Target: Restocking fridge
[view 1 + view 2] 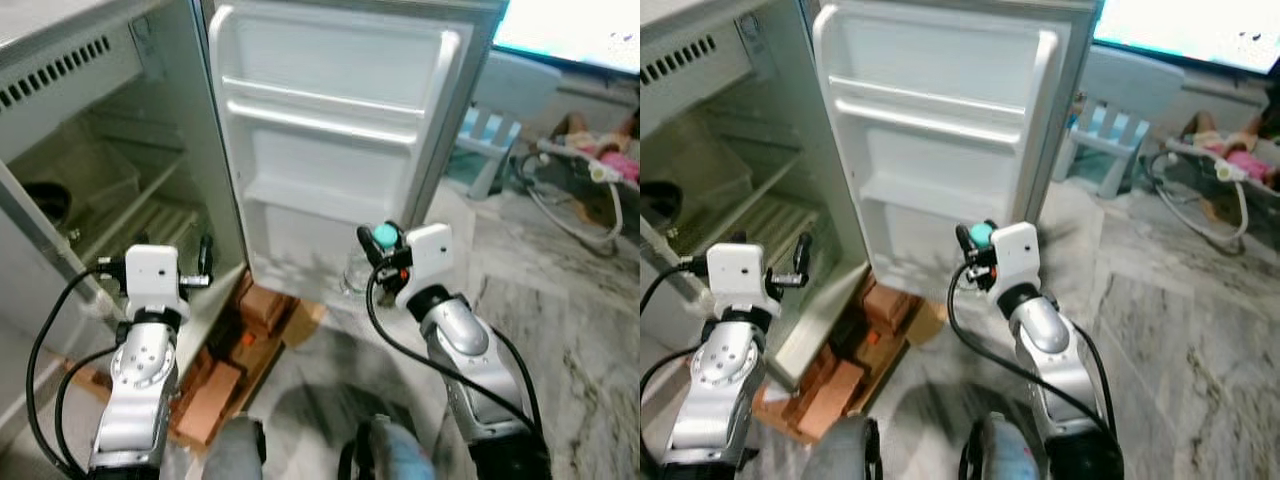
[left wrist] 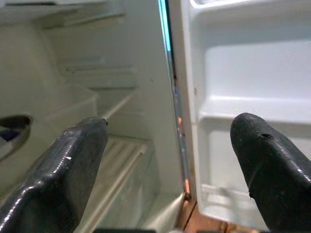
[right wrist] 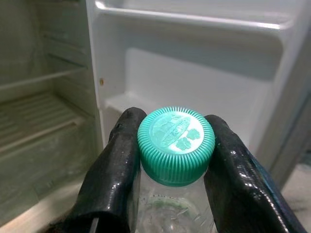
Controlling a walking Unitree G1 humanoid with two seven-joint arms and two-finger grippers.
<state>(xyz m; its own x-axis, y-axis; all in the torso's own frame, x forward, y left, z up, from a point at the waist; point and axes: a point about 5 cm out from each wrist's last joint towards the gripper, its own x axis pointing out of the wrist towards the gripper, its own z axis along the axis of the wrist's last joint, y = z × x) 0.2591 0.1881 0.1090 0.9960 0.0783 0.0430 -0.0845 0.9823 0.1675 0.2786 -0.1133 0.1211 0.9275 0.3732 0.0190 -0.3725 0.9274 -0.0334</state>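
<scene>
The fridge stands open, its white door swung wide with bare door shelves. My right gripper is shut on a clear bottle just under its teal ribbed cap, and holds it upright in front of the door's lower part. The black fingers press on both sides of the bottle's neck. My left gripper is open and holds nothing. It hovers at the fridge's front edge, pointing at the hinge side between the inner shelves and the door.
A dark bowl sits on a shelf deep inside the fridge. Bricks prop up the fridge base on the marble floor. A small pale blue chair and a baby bouncer stand to the right.
</scene>
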